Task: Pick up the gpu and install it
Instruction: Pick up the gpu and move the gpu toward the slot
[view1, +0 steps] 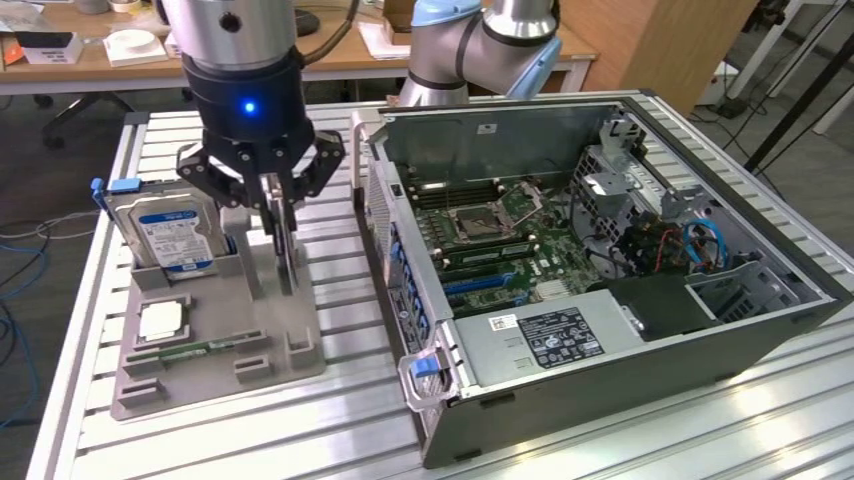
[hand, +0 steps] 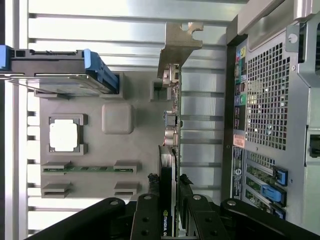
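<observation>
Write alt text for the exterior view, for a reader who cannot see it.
The gripper is shut on the top edge of the gpu, a thin black card held upright above a grey holder tray on a slatted table. A hard drive stands in the tray at the exterior view's left; an open computer case lies at its right.

A lab: slotted aluminium bench (view1: 747, 430), opened computer case (view1: 481, 130), desks (view1: 347, 58) behind.

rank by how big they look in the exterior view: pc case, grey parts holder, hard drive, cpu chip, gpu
1. pc case
2. grey parts holder
3. hard drive
4. cpu chip
Unranked: gpu, held in the claw, seen edge-on, so unsure.
</observation>
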